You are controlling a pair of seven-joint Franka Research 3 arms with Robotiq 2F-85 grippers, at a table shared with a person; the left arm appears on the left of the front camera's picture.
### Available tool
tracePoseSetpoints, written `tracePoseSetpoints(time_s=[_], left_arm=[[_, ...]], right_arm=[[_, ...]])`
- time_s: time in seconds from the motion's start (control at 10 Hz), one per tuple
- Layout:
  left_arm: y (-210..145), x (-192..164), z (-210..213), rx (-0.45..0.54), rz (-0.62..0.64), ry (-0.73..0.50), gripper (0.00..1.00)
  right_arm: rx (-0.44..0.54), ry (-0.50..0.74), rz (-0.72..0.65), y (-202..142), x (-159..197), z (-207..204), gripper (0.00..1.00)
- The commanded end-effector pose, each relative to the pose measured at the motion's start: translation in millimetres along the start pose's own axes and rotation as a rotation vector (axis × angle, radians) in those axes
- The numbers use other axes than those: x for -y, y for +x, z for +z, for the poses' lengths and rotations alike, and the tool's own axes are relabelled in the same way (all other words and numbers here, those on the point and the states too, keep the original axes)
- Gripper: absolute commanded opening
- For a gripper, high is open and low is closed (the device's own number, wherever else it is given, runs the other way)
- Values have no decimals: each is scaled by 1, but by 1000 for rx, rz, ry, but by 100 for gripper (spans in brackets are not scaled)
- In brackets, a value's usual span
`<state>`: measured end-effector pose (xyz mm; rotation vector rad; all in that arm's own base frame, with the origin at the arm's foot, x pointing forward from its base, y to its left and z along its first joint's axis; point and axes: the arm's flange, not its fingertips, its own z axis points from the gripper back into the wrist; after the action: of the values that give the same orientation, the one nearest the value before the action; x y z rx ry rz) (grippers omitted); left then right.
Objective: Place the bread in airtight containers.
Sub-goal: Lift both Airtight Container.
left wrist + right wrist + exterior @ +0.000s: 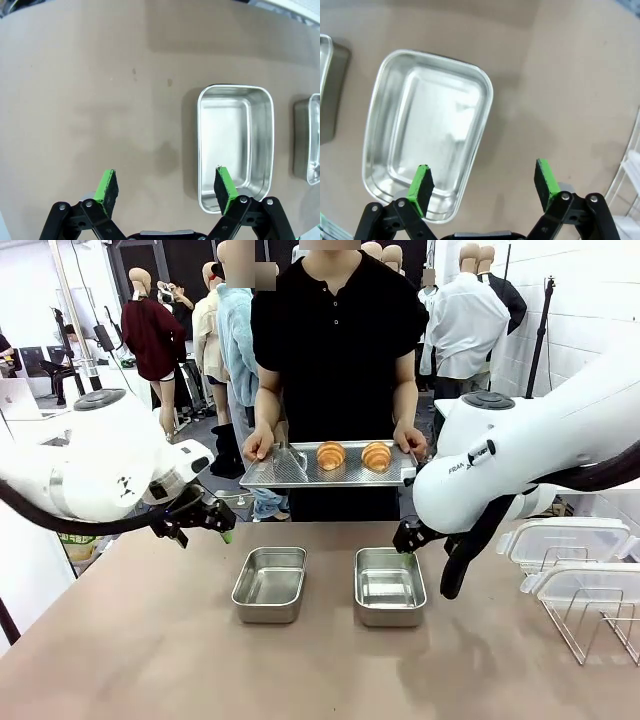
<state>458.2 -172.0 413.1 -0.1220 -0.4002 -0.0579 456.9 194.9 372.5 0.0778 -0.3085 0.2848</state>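
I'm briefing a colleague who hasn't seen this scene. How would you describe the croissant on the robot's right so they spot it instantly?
Across the table stands a person in black holding a flat metal tray. Two pastries lie side by side on it. This croissant is nearer the tray's end on the robot's right; its twin sits mid-tray.

Golden-brown ridged croissants (331, 455) are glowing on the silver tray (300, 478); steel tins (270, 583) are shining grey against the tan worktop (150, 640).
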Motion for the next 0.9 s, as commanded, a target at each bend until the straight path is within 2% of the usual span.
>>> tracePoseSetpoints(time_s=[0.0, 0.5, 0.8], left_arm=[[20, 22, -8, -59, 28, 35, 100], [28, 22, -50, -193, 81, 85, 100], [29, 16, -78, -210, 86, 81, 100]], right_arm=[[-74, -11, -42, 12, -14, -5, 100], [-153, 23, -65, 14, -13, -26, 100], [-167, 23, -86, 19, -10, -36, 100]])
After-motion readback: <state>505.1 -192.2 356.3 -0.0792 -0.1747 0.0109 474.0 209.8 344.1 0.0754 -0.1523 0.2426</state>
